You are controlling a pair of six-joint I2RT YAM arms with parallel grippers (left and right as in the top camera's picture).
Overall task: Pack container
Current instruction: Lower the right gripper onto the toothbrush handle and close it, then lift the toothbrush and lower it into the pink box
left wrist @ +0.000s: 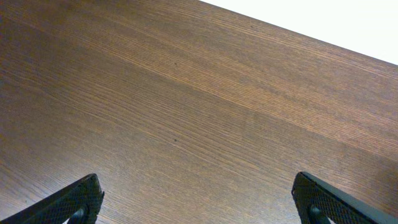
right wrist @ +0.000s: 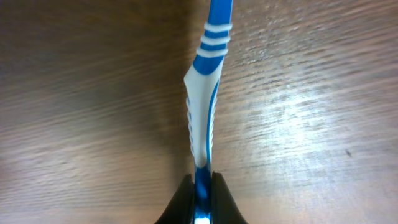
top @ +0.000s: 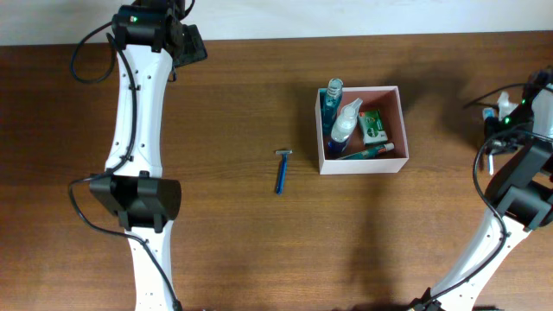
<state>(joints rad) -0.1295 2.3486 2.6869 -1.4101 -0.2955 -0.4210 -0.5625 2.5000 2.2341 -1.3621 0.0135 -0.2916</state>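
I count one container [top: 361, 167] with four toiletries [top: 346, 121], one razor [top: 282, 170] left of it across bare table [top: 302, 121]; left end effector [left wrist: 196, 186] spread, right end effector [right wrist: 202, 183] pinching one toothbrush [right wrist: 202, 112].

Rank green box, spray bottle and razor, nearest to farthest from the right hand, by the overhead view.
1. Green box, right side of the container.
2. Spray bottle, left of centre in it.
3. Razor, on the table left of it.
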